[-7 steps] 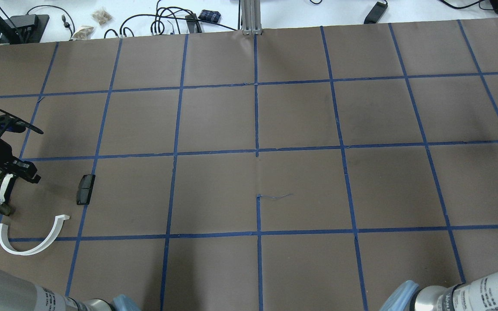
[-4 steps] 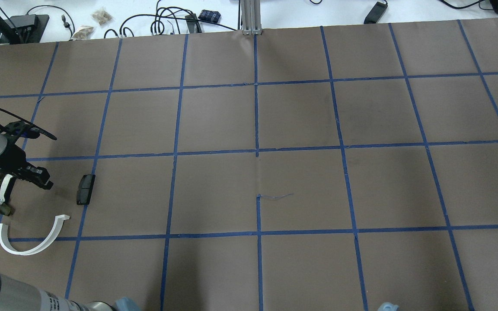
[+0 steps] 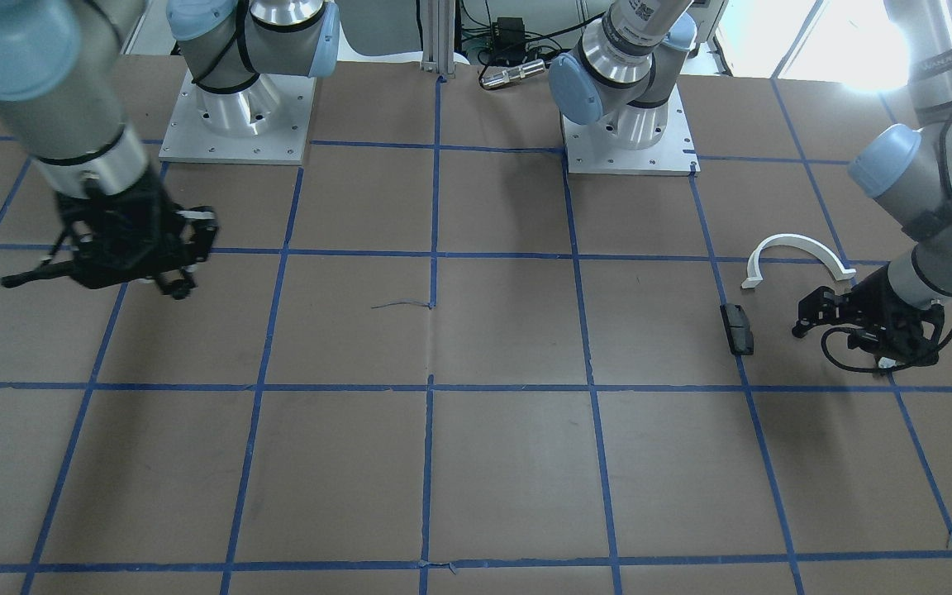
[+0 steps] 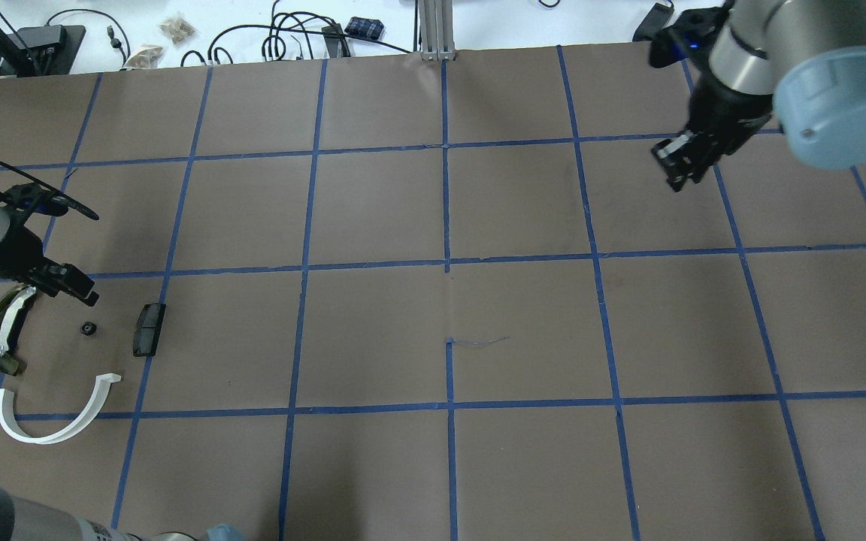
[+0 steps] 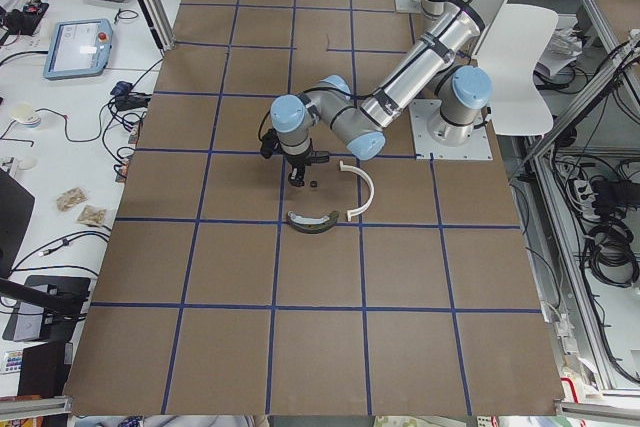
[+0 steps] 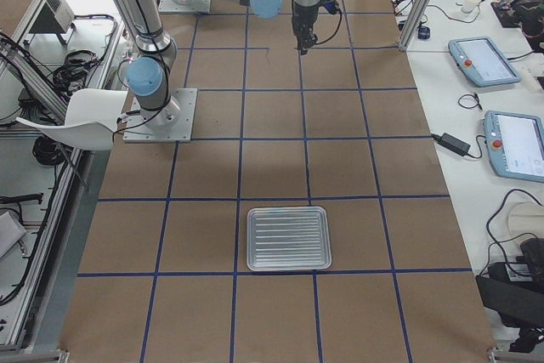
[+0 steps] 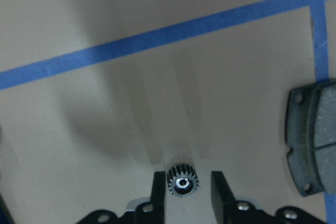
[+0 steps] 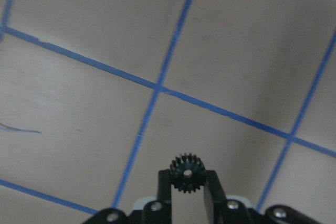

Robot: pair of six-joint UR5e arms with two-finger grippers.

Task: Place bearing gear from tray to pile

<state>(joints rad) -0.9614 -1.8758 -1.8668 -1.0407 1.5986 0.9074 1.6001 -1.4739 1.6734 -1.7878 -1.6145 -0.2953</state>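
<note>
clenching a bearing gear [image 8: 187,173] in the right gripper [image 8: 187,178], hanging the left gripper [image 7: 187,182] unclenched over a second gear [image 7: 182,182], likely risking slipping off teeth mid-carry

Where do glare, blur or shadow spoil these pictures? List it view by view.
Exterior front-facing: glare whites out the top right corner. Overhead exterior: soft shadow beside the left gripper. Right wrist-mounted: the held gear is sharp, the table behind looks softer. Left wrist-mounted: finger shadows streak the table beyond the loose gear.
</note>
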